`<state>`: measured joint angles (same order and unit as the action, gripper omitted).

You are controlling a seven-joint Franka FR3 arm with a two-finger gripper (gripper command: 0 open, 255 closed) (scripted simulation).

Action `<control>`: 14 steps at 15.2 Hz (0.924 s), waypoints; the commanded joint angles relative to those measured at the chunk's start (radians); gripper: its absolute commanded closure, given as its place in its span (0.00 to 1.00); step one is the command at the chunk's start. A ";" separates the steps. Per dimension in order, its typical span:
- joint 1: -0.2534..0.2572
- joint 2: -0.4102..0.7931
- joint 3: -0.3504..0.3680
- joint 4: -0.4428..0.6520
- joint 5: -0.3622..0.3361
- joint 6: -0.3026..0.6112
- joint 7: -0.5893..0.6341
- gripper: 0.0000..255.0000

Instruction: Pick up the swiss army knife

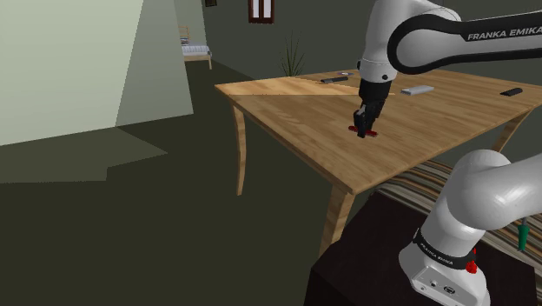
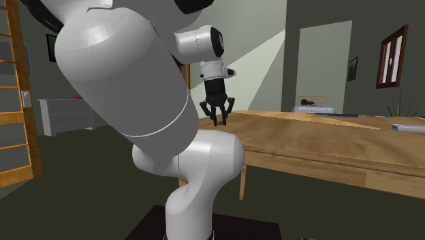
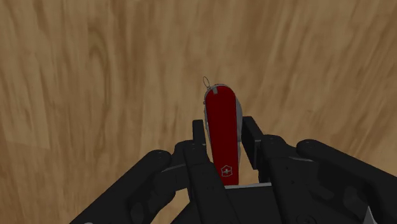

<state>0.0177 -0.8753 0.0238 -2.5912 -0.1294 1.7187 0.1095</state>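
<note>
The swiss army knife (image 3: 222, 130) is red with a white cross emblem and a small key ring at its far end. It lies lengthwise between my black fingers (image 3: 198, 137), which clasp its sides. My gripper (image 3: 225, 130) is shut on it. In the shoulder view the gripper (image 1: 365, 124) points straight down over the wooden table (image 1: 287, 109), with the red knife (image 1: 366, 132) at its tips, at or just above the tabletop. In the second exterior view the gripper (image 2: 219, 123) hangs near the table's edge.
A dark flat item (image 1: 333, 80), a pale grey one (image 1: 417, 89) and another dark one (image 1: 512, 91) lie toward the table's far side. A striped rug (image 1: 434, 182) lies under the table. The stand (image 1: 391, 278) sits at the lower right.
</note>
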 commanded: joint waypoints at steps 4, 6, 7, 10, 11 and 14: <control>-0.005 0.009 -0.002 0.002 -0.009 -0.005 -0.003 1.00; -0.006 0.011 -0.001 0.030 -0.008 -0.030 -0.006 1.00; -0.006 0.013 -0.001 0.044 -0.008 -0.043 -0.008 1.00; -0.007 0.019 0.000 0.088 -0.007 -0.080 -0.013 1.00; -0.007 0.022 0.000 0.103 -0.007 -0.092 -0.015 1.00; -0.008 0.031 0.001 0.148 -0.006 -0.128 -0.020 1.00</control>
<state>0.0099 -0.8499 0.0228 -2.4612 -0.1365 1.6037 0.0902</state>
